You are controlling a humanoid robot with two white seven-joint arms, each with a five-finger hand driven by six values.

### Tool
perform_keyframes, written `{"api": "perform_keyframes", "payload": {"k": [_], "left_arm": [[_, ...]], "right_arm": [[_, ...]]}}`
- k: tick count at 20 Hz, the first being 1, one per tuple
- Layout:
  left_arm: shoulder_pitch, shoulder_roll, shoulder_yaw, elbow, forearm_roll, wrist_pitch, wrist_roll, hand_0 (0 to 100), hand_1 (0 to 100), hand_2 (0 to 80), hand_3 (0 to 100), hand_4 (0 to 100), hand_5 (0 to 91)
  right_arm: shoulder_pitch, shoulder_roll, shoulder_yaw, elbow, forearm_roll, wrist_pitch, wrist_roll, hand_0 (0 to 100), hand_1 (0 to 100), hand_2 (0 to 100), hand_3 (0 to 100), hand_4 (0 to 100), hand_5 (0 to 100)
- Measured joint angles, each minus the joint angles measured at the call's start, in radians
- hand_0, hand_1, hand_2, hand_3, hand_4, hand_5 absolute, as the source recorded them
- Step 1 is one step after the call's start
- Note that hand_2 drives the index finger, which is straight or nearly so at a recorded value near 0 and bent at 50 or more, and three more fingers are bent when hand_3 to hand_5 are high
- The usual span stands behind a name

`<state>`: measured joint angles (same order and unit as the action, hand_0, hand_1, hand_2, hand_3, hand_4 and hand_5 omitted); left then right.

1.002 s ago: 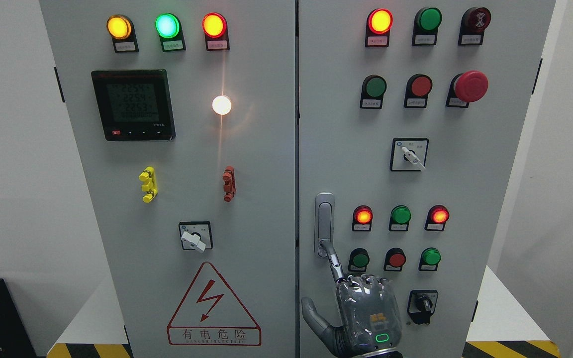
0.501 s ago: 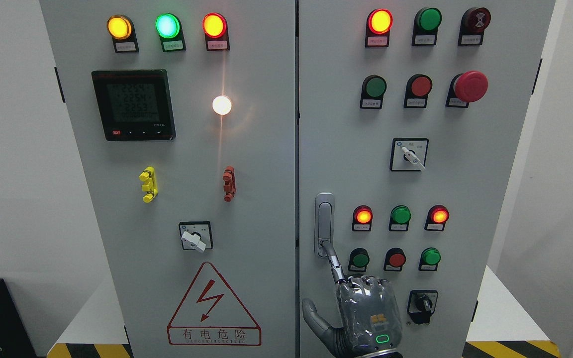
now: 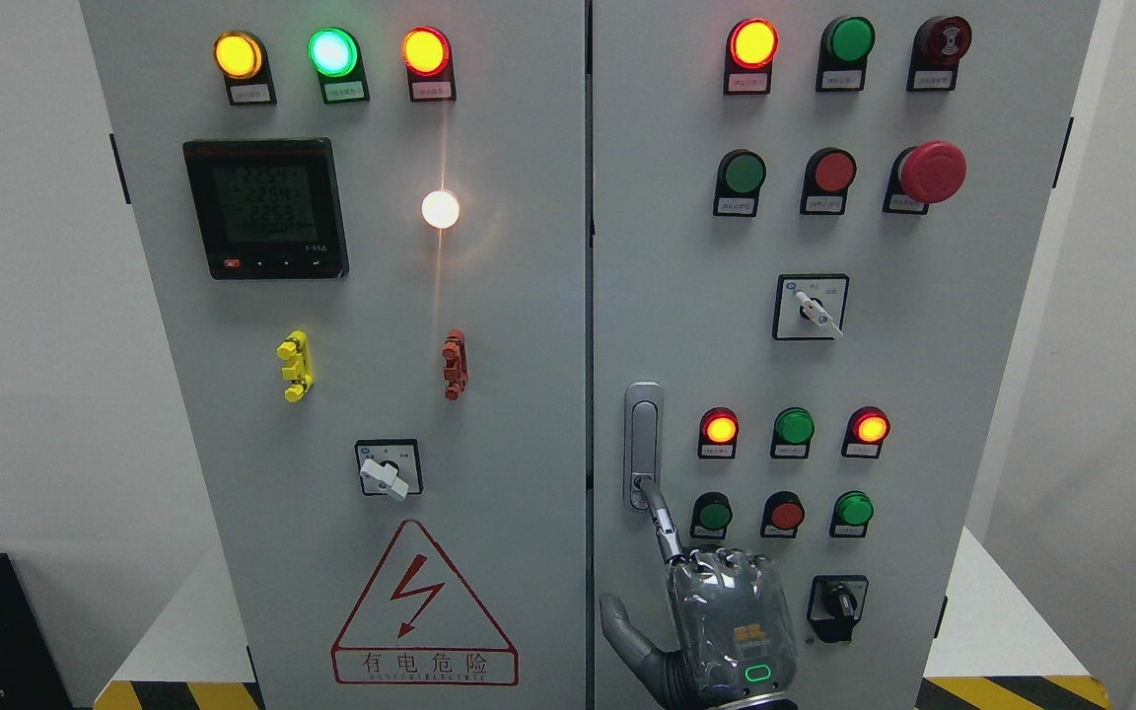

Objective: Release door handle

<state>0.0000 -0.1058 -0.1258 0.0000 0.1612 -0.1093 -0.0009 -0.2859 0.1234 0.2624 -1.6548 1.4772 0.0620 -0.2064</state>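
Right hand still fingertip-touching door handle, unchanged.

The scene is evenly and brightly lit, with no hard shadows cast on the grey cabinet. Strong glare is produced by the white lamp in the upper middle of the frame, from which a vertical streak of flare is spread up and down the panel. The orange and red lamps are blown out at their centres. Focus is held sharp across the frame. The cabinet's outer edges are seen slanting inward toward the bottom, a wide-angle effect.
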Motion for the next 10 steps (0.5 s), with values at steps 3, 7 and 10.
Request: {"api": "perform_keyframes", "payload": {"k": [3,7,10], "left_arm": [[0.000,0.000,0.000,0.000,0.000,0.000,0.000,12,56,0.0,0,0,0.0],[0.000,0.000,0.000,0.000,0.000,0.000,0.000,12,56,0.0,0,0,0.0],[0.000,0.000,0.000,0.000,0.000,0.000,0.000,12,56,0.0,0,0,0.0]], "right_arm": [[0.000,0.000,0.000,0.000,0.000,0.000,0.000,35,25,7,100,100,100],[-0.001,0.000,-0.001,-0.003,0.000,0.001,0.008,35,25,8,100,100,100],[-0.001,0.000,-0.001,-0.004,0.000,0.001,0.010,35,25,8,100,100,100]]}}
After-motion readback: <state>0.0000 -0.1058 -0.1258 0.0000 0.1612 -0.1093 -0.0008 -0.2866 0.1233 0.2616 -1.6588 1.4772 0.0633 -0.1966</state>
